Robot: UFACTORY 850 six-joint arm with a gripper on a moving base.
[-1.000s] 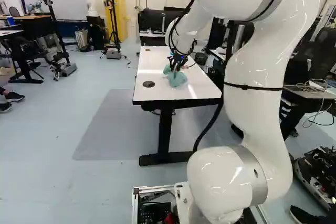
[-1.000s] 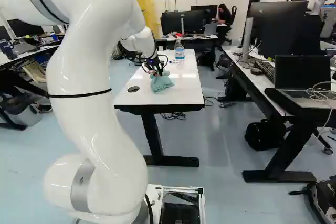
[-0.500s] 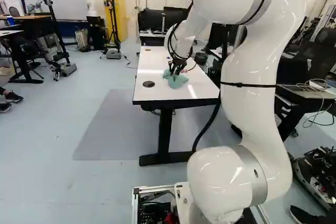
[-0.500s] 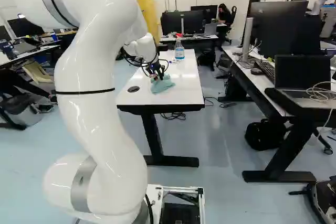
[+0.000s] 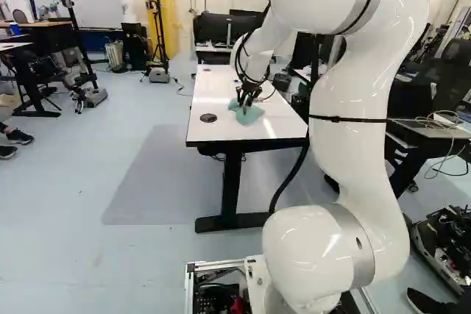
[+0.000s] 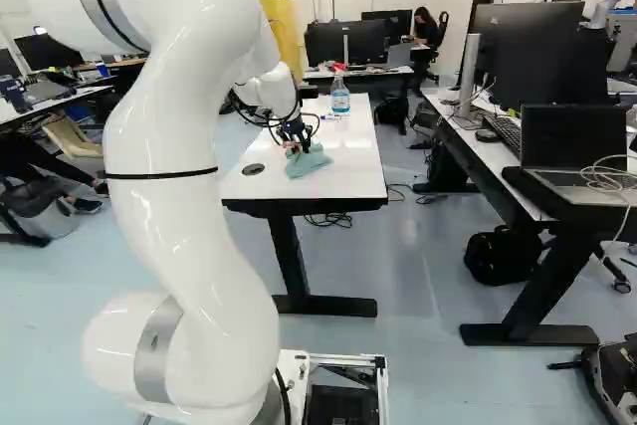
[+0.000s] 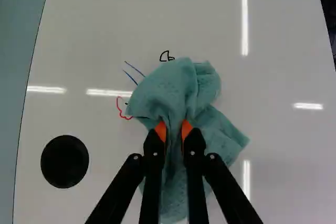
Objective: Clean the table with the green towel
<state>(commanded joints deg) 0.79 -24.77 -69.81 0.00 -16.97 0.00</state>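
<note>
White bench point(image 7: 105, 24) ahead of your base, spray bottle point(image 6: 340, 102) near its far end. Your end effector point(image 6: 298, 142) has the green towel point(image 7: 176, 90) pinched between both fingers, cloth bunched on the bench top. Black, blue and red marks point(image 7: 122, 109) right by the towel; black disc point(image 7: 64, 161) apart from it.
</note>
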